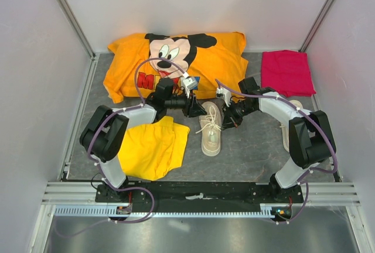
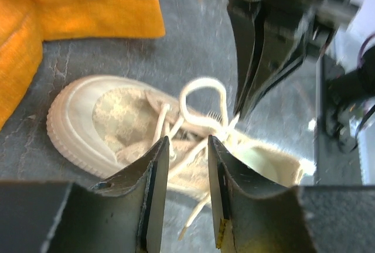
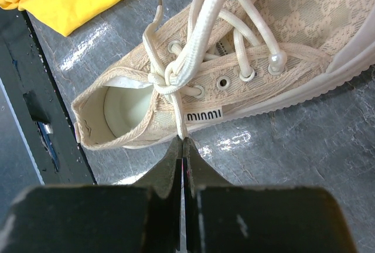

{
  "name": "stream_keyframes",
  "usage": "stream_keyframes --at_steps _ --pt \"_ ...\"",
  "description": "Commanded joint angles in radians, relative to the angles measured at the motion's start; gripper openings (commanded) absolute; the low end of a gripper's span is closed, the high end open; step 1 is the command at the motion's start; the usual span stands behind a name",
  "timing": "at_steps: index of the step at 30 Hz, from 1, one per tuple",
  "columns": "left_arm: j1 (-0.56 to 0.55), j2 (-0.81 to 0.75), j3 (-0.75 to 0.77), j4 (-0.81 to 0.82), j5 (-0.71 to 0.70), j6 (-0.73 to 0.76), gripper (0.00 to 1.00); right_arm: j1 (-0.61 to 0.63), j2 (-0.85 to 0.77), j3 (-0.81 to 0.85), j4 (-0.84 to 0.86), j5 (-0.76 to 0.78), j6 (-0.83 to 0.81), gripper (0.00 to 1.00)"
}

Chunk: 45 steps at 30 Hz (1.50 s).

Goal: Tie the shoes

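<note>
One cream shoe (image 1: 211,137) lies on the grey mat between the arms, toe toward the back. Its white laces (image 3: 176,77) are drawn into a knot over the top eyelets, with a loop (image 2: 202,89) standing up. My right gripper (image 3: 183,140) is shut on a lace end just beside the shoe's collar. My left gripper (image 2: 186,144) hovers over the shoe (image 2: 88,118), open, with laces showing behind the gap but nothing clamped. A cream shape (image 1: 285,137) behind the right arm looks like the second shoe, mostly hidden.
Yellow shorts (image 1: 152,147) lie left of the shoe, under the left arm. An orange Mickey shirt (image 1: 176,60) and a pink folded cloth (image 1: 287,71) lie at the back. White walls close in three sides, and a metal rail (image 1: 193,194) runs along the near edge.
</note>
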Motion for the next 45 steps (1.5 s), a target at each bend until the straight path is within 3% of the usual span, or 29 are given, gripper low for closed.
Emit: stream_keyframes --at_steps 1,6,14,21,29,32,36,45 --pt "-0.002 -0.03 0.033 -0.214 0.051 0.334 0.4 0.0 -0.015 0.02 0.0 -0.034 0.0 0.0" --pt "-0.002 -0.004 0.061 -0.32 0.04 0.548 0.45 0.0 -0.013 0.017 -0.001 -0.033 -0.003 0.0" --pt "-0.002 0.07 0.116 -0.309 0.019 0.547 0.5 0.0 -0.006 0.023 -0.001 -0.033 0.002 0.0" --pt "-0.002 0.085 0.144 -0.392 0.083 0.626 0.49 0.0 -0.004 0.031 -0.001 -0.031 0.006 0.0" --pt "-0.004 0.084 0.118 -0.45 0.082 0.672 0.33 0.0 0.002 0.032 -0.001 -0.031 0.008 0.0" --pt "-0.001 0.093 0.139 -0.458 0.053 0.649 0.17 0.001 0.005 0.031 0.0 -0.03 0.008 0.0" --pt "0.01 0.071 0.127 -0.459 0.049 0.64 0.03 0.001 0.005 0.032 0.0 -0.028 0.008 0.0" --pt "0.058 0.021 0.093 -0.501 0.066 0.652 0.02 0.001 0.002 0.029 -0.001 -0.023 0.006 0.0"
